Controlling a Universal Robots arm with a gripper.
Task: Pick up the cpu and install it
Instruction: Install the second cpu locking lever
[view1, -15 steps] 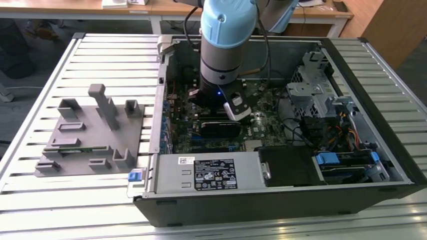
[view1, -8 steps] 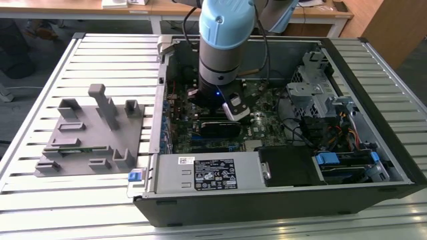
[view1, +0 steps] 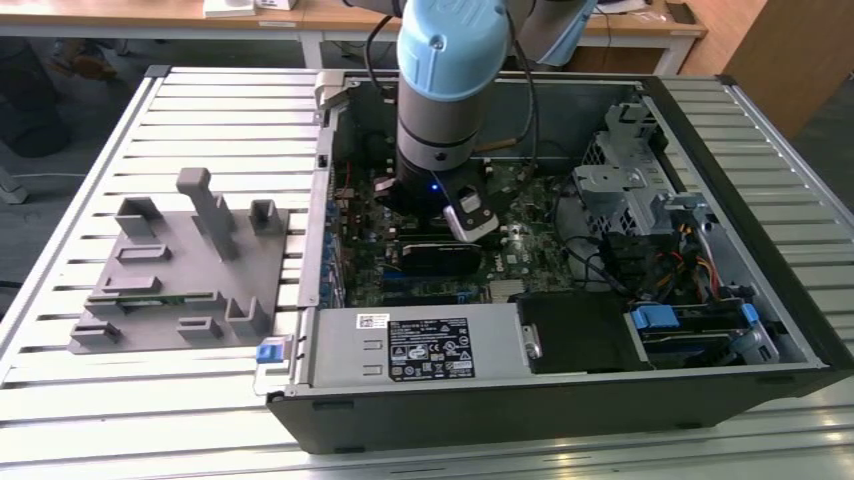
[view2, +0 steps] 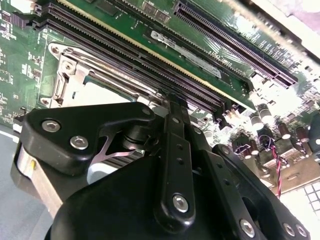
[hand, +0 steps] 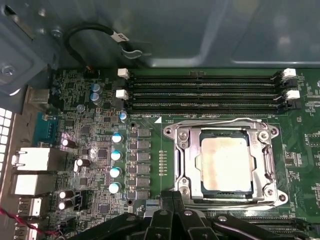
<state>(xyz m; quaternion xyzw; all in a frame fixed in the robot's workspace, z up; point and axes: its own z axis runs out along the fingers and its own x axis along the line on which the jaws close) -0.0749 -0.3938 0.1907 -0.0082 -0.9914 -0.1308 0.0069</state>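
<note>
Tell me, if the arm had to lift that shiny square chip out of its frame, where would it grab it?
Probably by two opposite edges, coming straight down from above. The cpu lies flat in the socket, whose metal frame rings it closely, so only its top and thin rim are exposed.

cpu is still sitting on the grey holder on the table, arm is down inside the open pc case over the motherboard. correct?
Not quite. The cpu is not on the grey holder; the first wrist view shows it lying in the socket on the motherboard, inside the metal frame. The rest holds: the exterior view shows the arm reaching down into the open pc case over the motherboard.
</note>
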